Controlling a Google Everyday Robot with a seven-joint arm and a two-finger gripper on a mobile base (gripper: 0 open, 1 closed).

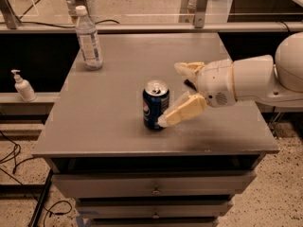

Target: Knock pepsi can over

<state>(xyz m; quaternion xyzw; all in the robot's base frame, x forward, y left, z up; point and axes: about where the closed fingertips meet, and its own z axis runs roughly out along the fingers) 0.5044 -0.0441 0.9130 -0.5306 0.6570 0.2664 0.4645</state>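
The pepsi can point(155, 105), dark blue with a silver top, stands upright near the front middle of the grey table point(109, 126). My gripper point(176, 94) comes in from the right, open, its two cream fingers spread apart. The lower finger point(182, 112) has its tip touching or just beside the can's right lower side. The upper finger point(187, 70) is behind and to the right of the can, apart from it. The white arm point(255, 79) stretches off to the right edge.
A clear plastic water bottle point(88, 39) stands at the table's back left. A black snack wrapper point(189, 84) is mostly hidden behind the gripper. A soap dispenser point(22, 86) sits on a lower ledge at the left. Drawers point(154, 186) are below the tabletop.
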